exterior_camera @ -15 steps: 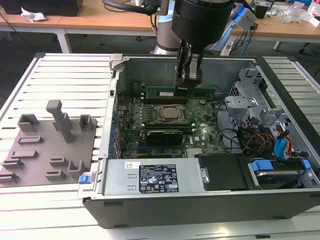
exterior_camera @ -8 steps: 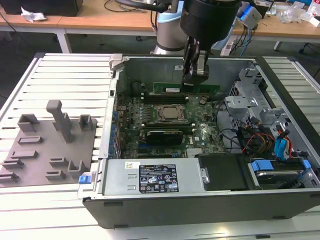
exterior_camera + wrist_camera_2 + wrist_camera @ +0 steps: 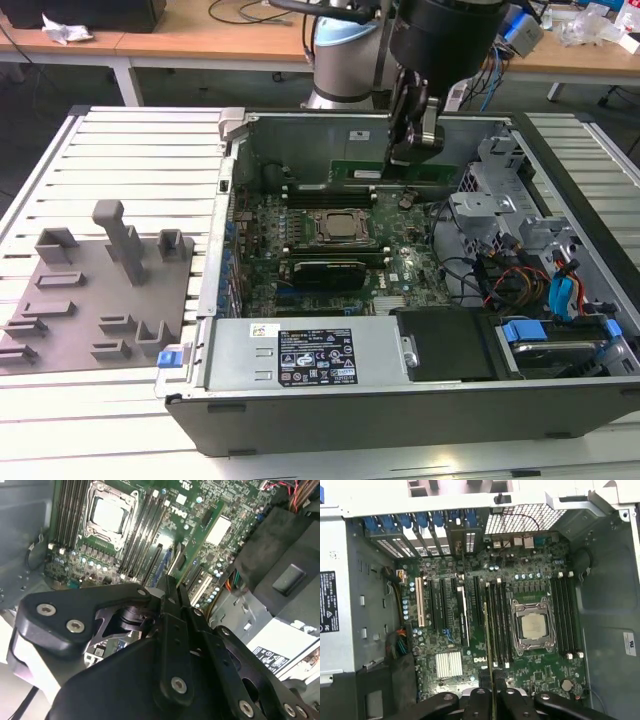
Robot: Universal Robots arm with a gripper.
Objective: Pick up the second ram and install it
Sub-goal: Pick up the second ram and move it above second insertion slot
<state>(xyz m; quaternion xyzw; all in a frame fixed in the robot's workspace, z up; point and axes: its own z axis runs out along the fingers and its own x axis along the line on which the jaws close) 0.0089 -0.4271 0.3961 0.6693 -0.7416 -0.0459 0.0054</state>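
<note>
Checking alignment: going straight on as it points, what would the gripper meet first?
Likely the memory slots beside the processor; the second ram clamped in the gripper lines up over them, depth unclear.

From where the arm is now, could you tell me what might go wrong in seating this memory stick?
1. The gripper holds the second ram edge-on over the memory slots beside the processor; the slots lie close together, so a small offset could land it on a slot wall or in the wrong slot.
2. If the stick is tilted when pressed, it may seat at one end only.
</note>
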